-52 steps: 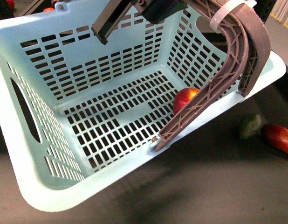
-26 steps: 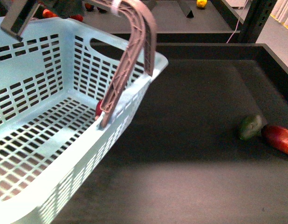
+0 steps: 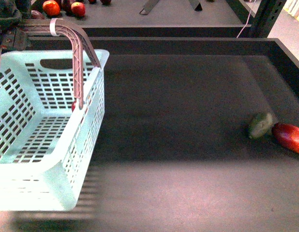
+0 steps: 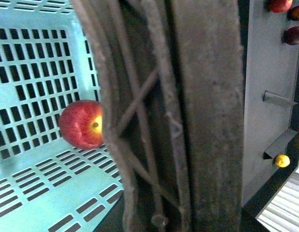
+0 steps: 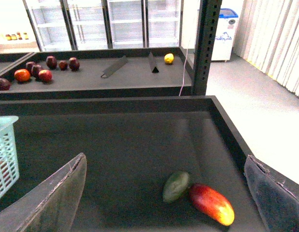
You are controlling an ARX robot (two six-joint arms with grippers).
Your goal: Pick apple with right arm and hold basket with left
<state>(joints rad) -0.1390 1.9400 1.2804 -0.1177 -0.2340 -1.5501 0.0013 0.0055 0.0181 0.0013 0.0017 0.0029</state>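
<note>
The light blue slotted basket (image 3: 52, 159) hangs at the left of the front view, lifted by its brown handle (image 3: 76, 41). My left gripper (image 3: 13, 35) is shut on the handle at the top left. In the left wrist view the handle (image 4: 188, 116) fills the middle. The red apple (image 4: 82, 124), with a yellow patch at its stem, lies on the basket floor (image 4: 33, 53). In the front view only a red sliver of the apple (image 3: 74, 106) shows behind the handle. My right gripper (image 5: 165, 159) is open and empty above the dark table, and is out of the front view.
A dark green avocado (image 3: 261, 124) and an elongated red-orange fruit (image 3: 291, 137) lie together at the table's right edge, and show under my right gripper (image 5: 176, 186), (image 5: 211, 204). A raised black rim (image 3: 188, 42) bounds the table. More fruit (image 5: 36, 72) sits on the shelf behind.
The basket has swung from close and tilted in front of the camera over to the left and now hangs more level. The apple stays inside it. The avocado and red fruit have not moved.
</note>
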